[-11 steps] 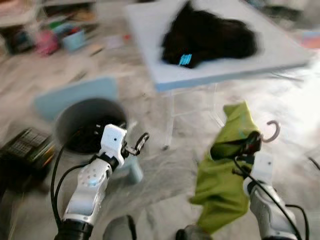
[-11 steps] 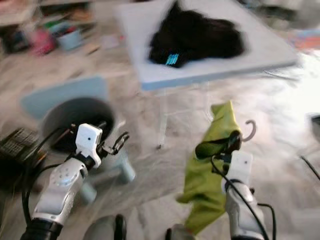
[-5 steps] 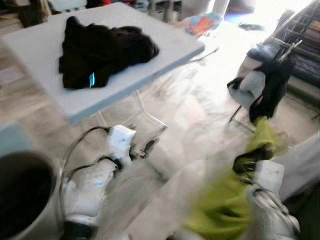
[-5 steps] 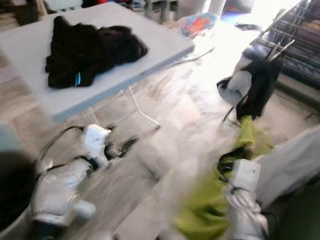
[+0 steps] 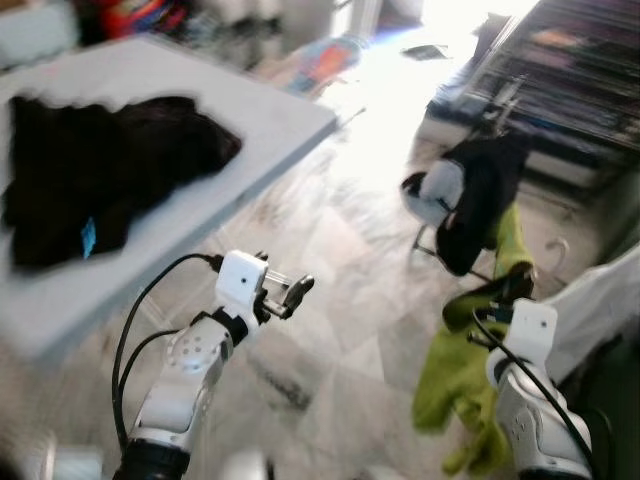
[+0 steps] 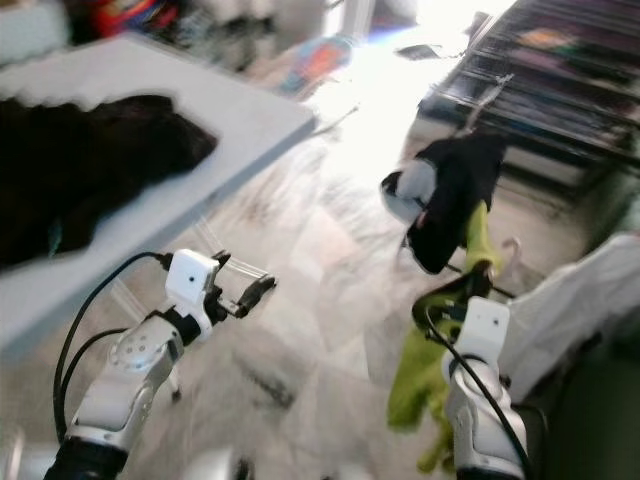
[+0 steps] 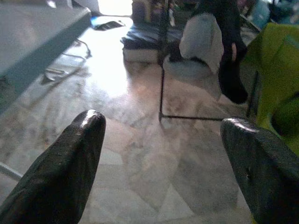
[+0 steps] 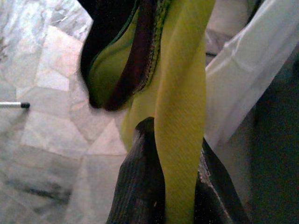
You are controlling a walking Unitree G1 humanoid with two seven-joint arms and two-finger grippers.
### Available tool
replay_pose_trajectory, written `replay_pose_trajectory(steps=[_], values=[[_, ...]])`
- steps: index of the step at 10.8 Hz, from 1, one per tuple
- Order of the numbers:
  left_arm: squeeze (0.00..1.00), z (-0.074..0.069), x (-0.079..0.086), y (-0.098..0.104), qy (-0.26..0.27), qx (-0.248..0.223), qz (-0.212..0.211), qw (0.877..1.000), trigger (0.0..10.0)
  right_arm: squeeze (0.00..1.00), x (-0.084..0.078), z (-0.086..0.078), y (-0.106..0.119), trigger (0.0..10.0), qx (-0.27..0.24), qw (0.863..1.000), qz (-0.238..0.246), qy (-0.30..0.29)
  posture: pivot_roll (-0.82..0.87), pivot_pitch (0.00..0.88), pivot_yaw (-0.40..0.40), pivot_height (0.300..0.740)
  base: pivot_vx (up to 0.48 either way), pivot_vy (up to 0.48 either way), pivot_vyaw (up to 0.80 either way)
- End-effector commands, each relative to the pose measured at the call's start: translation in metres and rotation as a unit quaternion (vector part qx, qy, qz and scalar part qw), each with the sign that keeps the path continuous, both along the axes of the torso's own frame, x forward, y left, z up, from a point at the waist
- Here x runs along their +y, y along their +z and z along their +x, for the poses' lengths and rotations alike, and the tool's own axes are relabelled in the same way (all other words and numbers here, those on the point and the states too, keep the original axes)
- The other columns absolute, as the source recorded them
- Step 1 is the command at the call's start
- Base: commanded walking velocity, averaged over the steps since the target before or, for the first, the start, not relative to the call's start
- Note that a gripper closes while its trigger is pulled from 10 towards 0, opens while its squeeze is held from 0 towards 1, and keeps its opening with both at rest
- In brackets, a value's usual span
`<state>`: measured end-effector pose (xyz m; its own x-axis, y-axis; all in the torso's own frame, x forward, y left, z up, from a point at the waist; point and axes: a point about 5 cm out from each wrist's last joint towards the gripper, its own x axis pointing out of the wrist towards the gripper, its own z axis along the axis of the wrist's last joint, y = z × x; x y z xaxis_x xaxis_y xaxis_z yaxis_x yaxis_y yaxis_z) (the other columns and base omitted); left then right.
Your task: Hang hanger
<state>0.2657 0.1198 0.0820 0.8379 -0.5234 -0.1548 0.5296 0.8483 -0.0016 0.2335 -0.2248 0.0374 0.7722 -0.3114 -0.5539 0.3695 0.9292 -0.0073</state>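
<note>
Right tool [image 5: 497,297] is gripping the green garment [image 5: 462,385] on its hanger [image 5: 553,262]
Fingers are clamped on the cloth, holding it up near the drying rack [image 5: 560,85]; left tool [image 5: 292,293] is hovering over the floor, fingers apart; black clothing [image 5: 95,175] is lying on the table [image 5: 260,110].

place: home laundry area | floor [image 5: 340,330]: marble tiles | table [image 5: 270,110] with dark clothes [image 5: 100,165] | drying rack [image 5: 570,70] hung with garments
</note>
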Motion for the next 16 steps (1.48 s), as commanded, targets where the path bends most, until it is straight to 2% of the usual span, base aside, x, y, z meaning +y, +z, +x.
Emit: replay_pose_trajectory(steps=[1, 3, 7, 10, 16], values=[[0.00, 0.001, -0.001, 0.002, -0.008, 0.003, 0.000, 1.000, 10.0, 0.00, 0.001, 0.002, 0.002, 10.0, -0.003, 1.000, 0.001, 0.002, -0.07, 0.058, -0.023, 0.740, 0.356, 0.322, -0.79], [0.00, -0.003, -0.004, 0.001, -0.025, 0.006, 0.004, 1.000, 10.0, 0.00, 0.003, 0.004, 0.001, 10.0, -0.001, 1.000, 0.006, 0.002, -0.07, 0.057, -0.020, 0.740, 0.302, 0.163, -0.79], [0.00, -0.006, -0.011, 0.000, -0.036, 0.018, -0.003, 0.999, 10.0, 0.00, 0.006, 0.004, -0.001, 10.0, 0.004, 1.000, 0.011, -0.001, -0.07, 0.059, -0.016, 0.740, 0.000, 0.000, -0.78], [0.00, -0.004, -0.010, 0.004, -0.032, 0.012, -0.012, 0.999, 10.0, 0.00, 0.006, 0.007, -0.001, 10.0, 0.005, 1.000, 0.011, 0.002, -0.07, 0.058, -0.019, 0.740, 0.000, 0.000, -0.77], [0.00, -0.004, -0.009, 0.004, -0.038, 0.007, -0.005, 0.999, 10.0, 0.00, 0.011, 0.016, -0.001, 10.0, 0.007, 0.999, 0.022, 0.037, -0.06, 0.053, -0.021, 0.740, 0.327, 0.336, 0.00]])
